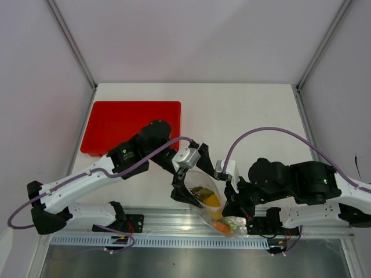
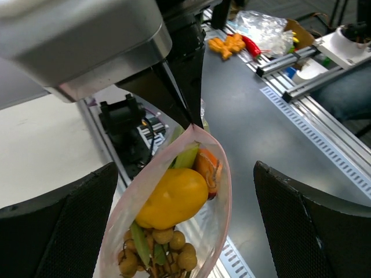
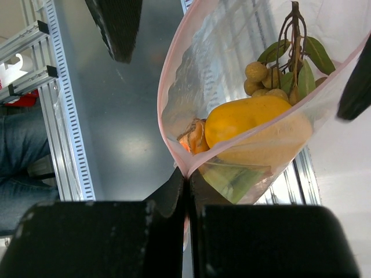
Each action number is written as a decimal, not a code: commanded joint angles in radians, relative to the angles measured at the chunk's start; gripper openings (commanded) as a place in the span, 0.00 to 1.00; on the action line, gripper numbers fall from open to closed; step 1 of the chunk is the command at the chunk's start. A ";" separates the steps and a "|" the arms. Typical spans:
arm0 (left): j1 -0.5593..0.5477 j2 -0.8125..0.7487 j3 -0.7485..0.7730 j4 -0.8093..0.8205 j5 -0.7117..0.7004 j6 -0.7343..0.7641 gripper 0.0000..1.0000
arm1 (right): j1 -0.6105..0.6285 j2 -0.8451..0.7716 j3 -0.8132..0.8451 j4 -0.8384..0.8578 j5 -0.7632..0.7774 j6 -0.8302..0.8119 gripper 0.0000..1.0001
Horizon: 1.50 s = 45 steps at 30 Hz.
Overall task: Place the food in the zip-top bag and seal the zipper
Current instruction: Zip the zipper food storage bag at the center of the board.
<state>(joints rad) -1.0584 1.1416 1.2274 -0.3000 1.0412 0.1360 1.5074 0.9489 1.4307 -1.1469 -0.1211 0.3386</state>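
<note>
The zip-top bag [image 1: 213,209] hangs over the table's near edge, its mouth gaping. Inside it show a yellow-orange fruit [image 2: 174,197], tan berries [image 2: 168,249], an orange piece [image 2: 210,167] and a green stalk [image 2: 186,155]. I see no sweet potato. My right gripper [image 3: 188,174] is shut on one end of the pink zipper [image 3: 168,75]; it also shows in the top view [image 1: 232,204]. My left gripper [image 2: 184,168] is wide open, its fingers [image 2: 64,231] standing either side of the bag's mouth without touching it; it also shows in the top view [image 1: 186,188].
A red tray [image 1: 133,124] lies at the back left of the table. An aluminium rail [image 1: 168,220] runs along the near edge under the bag. Below the table, loose orange items and a crinkled plastic bag [image 2: 264,26] lie on a grey surface.
</note>
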 commanded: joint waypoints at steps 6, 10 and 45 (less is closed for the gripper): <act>-0.069 0.090 0.101 -0.126 0.070 0.076 1.00 | -0.003 -0.025 0.046 0.047 0.014 -0.010 0.00; -0.080 0.115 0.103 -0.143 0.014 0.076 1.00 | -0.001 -0.024 0.050 0.052 0.012 -0.016 0.00; -0.120 0.113 0.043 -0.090 -0.076 -0.022 0.60 | -0.001 -0.030 0.043 0.049 0.118 0.020 0.00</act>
<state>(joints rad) -1.1751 1.2800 1.2774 -0.3820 1.0149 0.1326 1.5082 0.9413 1.4521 -1.1934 -0.0444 0.3450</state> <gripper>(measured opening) 0.629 0.010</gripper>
